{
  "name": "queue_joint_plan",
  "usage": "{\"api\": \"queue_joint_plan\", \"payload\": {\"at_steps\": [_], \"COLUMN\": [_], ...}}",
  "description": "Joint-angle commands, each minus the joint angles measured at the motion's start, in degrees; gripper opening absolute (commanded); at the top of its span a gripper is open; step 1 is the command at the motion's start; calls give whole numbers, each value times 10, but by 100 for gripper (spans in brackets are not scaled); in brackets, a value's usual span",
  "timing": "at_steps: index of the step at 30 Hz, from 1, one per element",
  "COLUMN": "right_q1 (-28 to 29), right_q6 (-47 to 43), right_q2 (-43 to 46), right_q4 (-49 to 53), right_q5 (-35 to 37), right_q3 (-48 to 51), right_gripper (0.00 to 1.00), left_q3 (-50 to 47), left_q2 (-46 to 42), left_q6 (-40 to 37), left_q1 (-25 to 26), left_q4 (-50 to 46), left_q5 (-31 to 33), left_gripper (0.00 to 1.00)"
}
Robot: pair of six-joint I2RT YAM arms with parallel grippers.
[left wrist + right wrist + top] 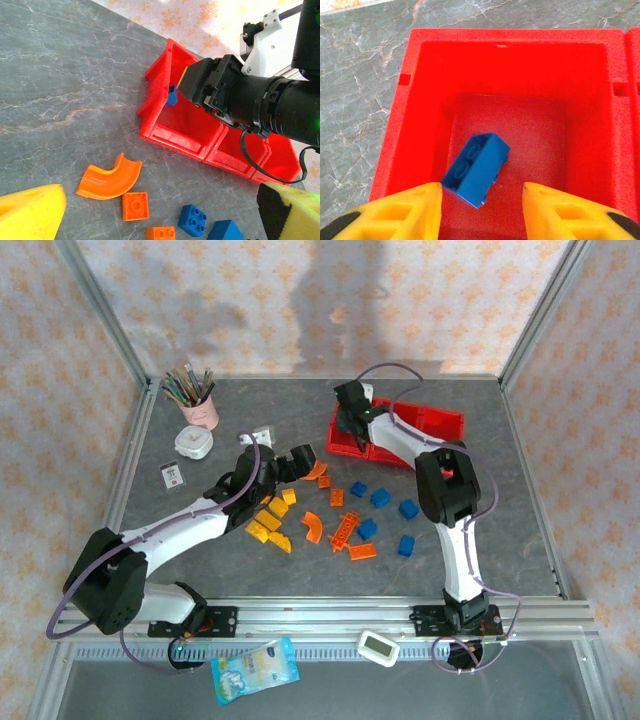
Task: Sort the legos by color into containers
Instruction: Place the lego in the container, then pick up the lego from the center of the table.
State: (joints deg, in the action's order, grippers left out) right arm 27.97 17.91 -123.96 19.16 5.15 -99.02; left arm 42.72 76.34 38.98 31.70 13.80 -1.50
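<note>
Right end effector [481,186] up close: yellow fingers half open, gripping nothing. Just below them, blue brick [477,167], tilted, inside the red tray [400,125], end compartment, leftmost from the top cam. Left end effector [161,195] wide, nothing btw. its fingers, well above the tabletop [60,90] near an orange arch [110,177]. Other legos [343,530], blue, orange, yellow-orange, lie loose on the tabletop btw. the arms.
</note>
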Motion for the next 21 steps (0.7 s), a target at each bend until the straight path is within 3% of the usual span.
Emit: {"api": "queue_joint_plan", "payload": {"at_steps": [1,10,21], "right_q1": [6,48,86], "right_q6": [-5,28,121], "right_q2": [81,223,276], "right_q4": [10,16,24], "right_q5": [8,7,19], "right_q3": [33,213,353], "right_gripper": [48,60,66], "left_q3": [17,-25,-87], "left_q2": [-11,-58,-101], "left_q6": [-10,-3,29], "left_q1": [-6,19,81], "left_q4": [-14,-35,-44], "left_q5": [-17,-49,-21], "left_gripper": [99,99,99]}}
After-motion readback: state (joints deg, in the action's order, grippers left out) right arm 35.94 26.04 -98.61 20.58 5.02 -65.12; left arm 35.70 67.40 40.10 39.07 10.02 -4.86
